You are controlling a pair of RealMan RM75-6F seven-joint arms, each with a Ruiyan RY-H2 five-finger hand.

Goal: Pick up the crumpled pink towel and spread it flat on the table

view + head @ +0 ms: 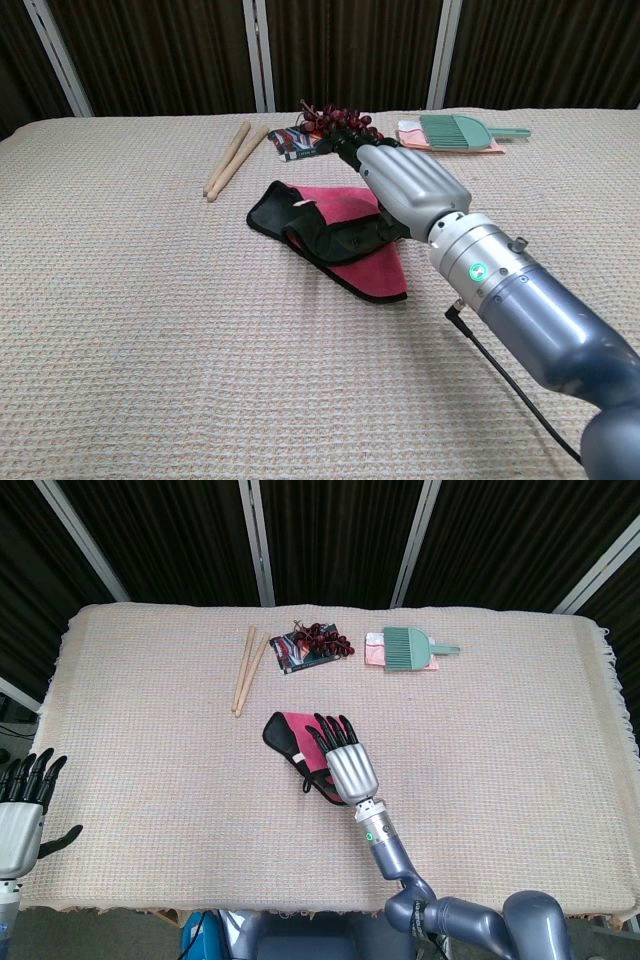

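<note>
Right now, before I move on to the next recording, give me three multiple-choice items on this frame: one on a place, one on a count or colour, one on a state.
1. Where do the grapes lie?
A. Far side of the table, between the wooden sticks and the green dustpan
B. Beside the left hand
C. On the pink towel

2. How many wooden sticks are there?
A. One
B. Two
C. Four

3. What state is the right hand in?
A. Raised clear of everything
B. Lifting a flap of the towel, fingers extended
C. Holding the dustpan

Answers:
1 A, the head view shows them in the far row between the two.
2 B, a pair lies side by side.
3 B, both views show it over the dark-edged towel, which is still folded.
</note>
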